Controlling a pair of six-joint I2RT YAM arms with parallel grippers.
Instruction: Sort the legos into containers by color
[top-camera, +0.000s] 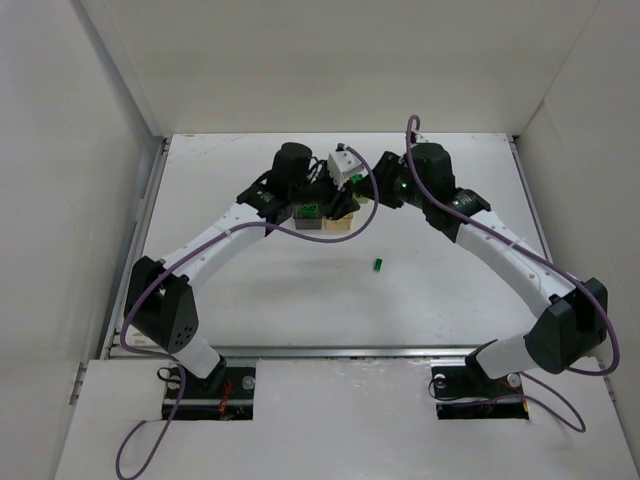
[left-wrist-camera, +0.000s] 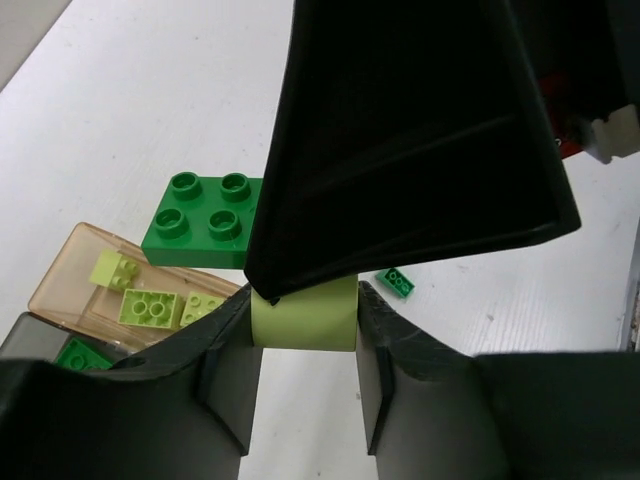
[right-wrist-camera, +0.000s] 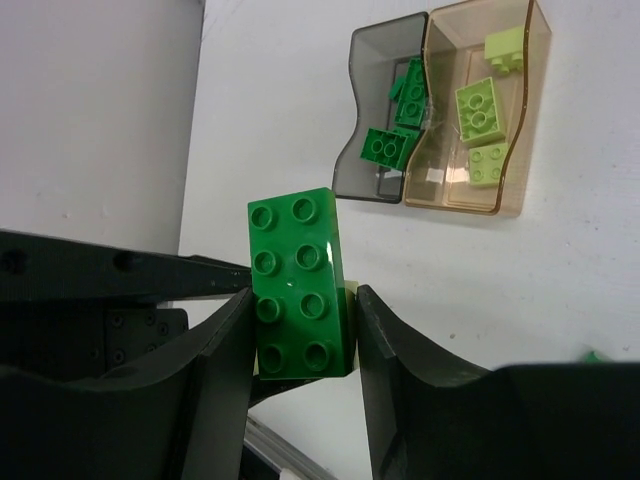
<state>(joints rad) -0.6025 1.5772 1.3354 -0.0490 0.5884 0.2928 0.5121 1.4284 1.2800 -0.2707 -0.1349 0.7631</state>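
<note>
The white table (top-camera: 300, 300) is sitting inside plain white walls, and you are working far out at its middle, where both arms are meeting just above the two boxes. Your right pincer (right-wrist-camera: 300, 325) is squeezing the big dark green brick (right-wrist-camera: 298, 285) by its long sides, up in the air. Your left pincer (left-wrist-camera: 305, 322) is sitting narrow around a pale yellow-green brick (left-wrist-camera: 305, 312), with a finger on each side of it. The two bricks are looking stuck together, though the right pincer is hiding the join in the left wrist view, so I am only guessing. That is probably why you are holding one in each pincer: you are getting ready to pull them apart, because each colour belongs in its own box. The boxes are sitting side by side and touching. The grey box (right-wrist-camera: 375, 60) is holding other dark green bricks (right-wrist-camera: 385, 148) and the tan box (right-wrist-camera: 445, 60) is holding pale bricks (right-wrist-camera: 478, 105), so the sorting is looking well along. One small dark green brick (top-camera: 379, 264) is lying alone on the table, nearer to you than the boxes, waiting for its turn. Pulling straight and gently is looking safest, so that neither brick is slipping out and falling.
</note>
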